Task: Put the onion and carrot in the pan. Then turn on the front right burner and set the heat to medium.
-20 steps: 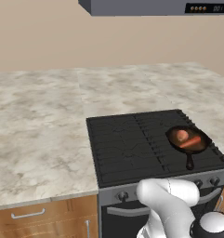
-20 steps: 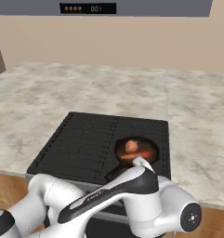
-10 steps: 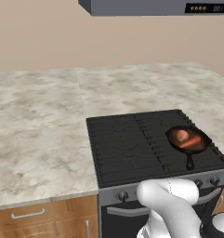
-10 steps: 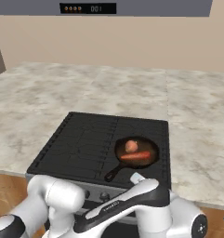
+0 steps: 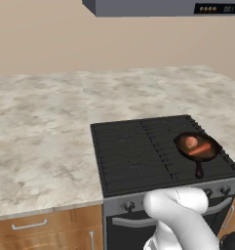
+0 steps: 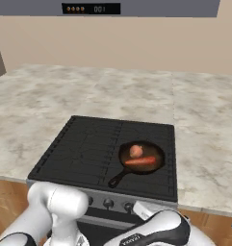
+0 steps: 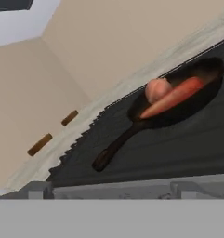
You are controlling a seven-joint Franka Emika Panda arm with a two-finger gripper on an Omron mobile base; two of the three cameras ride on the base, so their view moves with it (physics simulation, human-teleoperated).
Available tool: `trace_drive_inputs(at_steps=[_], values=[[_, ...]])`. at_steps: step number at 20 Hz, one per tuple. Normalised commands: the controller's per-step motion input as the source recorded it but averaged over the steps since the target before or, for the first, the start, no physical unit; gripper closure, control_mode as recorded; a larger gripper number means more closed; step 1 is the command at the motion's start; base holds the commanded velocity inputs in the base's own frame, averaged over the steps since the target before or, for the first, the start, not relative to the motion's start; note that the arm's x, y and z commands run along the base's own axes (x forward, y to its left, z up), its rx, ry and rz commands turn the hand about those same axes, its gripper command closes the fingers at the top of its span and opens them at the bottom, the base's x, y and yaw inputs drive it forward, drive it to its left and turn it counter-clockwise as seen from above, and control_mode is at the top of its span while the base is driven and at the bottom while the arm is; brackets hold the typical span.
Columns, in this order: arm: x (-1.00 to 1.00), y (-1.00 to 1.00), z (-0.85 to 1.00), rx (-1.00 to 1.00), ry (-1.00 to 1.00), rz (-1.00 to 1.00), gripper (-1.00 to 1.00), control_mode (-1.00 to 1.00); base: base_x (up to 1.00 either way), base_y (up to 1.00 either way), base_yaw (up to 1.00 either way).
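Small dark skillet (image 6: 141, 157) with reddish-brown inside sits on ridged black grate of front right burner (image 6: 147, 176); round pinkish onion (image 6: 135, 151) and slim orange-red carrot (image 6: 140, 162) lie inside, touching; gripper jaws hidden low before the stove, opening cannot tell; grey stove knobs (image 5: 129, 205) partly cut off.

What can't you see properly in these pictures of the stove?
- Knobs: too small in the right base view to read any setting, and the white arm covers some.
- Pan inside: in the hand view, the onion and carrot hide part of it.
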Motion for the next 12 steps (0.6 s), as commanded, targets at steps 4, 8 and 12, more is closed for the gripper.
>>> trace_drive_inputs(at_steps=[4, 8, 12], values=[[-0.09, 0.0, -0.31, -0.08, -0.33, 0.19, -1.0, -1.0, 0.0, 0.0, 0.0], [-0.02, 0.0, -0.35, -0.07, -0.28, 0.19, -1.0, -1.0, 0.0, 0.0, 0.0], [-0.11, -0.05, -0.28, -0.09, -0.24, 0.07, -1.0, -1.0, 0.0, 0.0, 0.0]])
